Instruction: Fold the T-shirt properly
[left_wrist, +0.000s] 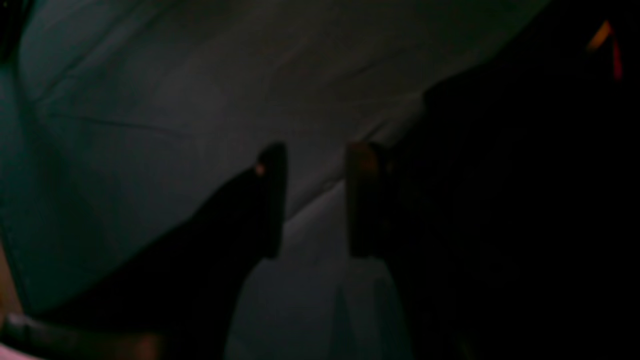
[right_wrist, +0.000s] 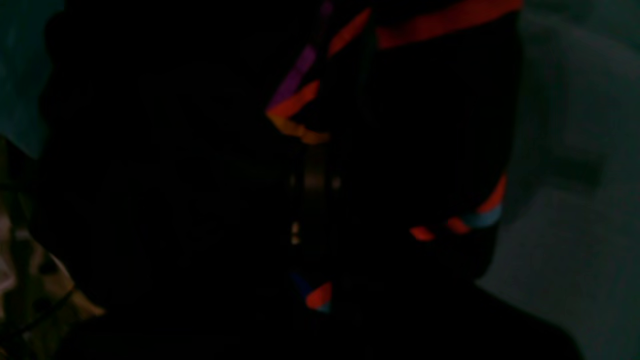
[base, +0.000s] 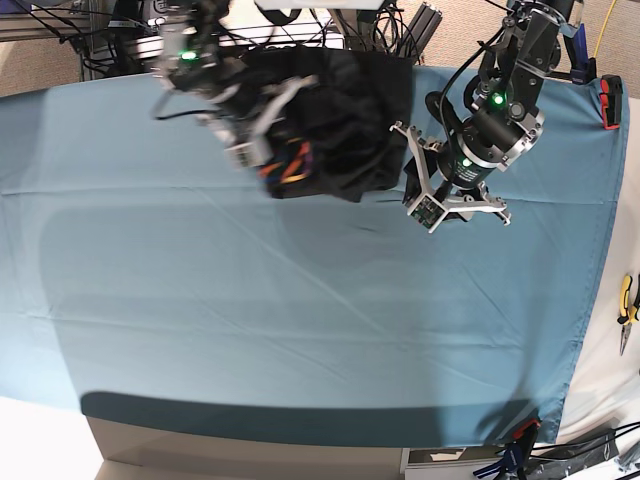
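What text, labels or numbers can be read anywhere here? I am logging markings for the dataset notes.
None can be read.
The T-shirt shows only coloured lines, no lettering.
The teal table cloth is plain.
The left gripper and right gripper bear no legible marking; both wrist views are dark and blurred.

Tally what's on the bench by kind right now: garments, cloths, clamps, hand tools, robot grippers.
T-shirt: 1
Teal table cloth: 1
Clamps on the cloth edge: 2
Yellow-handled pliers: 1
Grippers, left gripper and right gripper: 2
Total: 7
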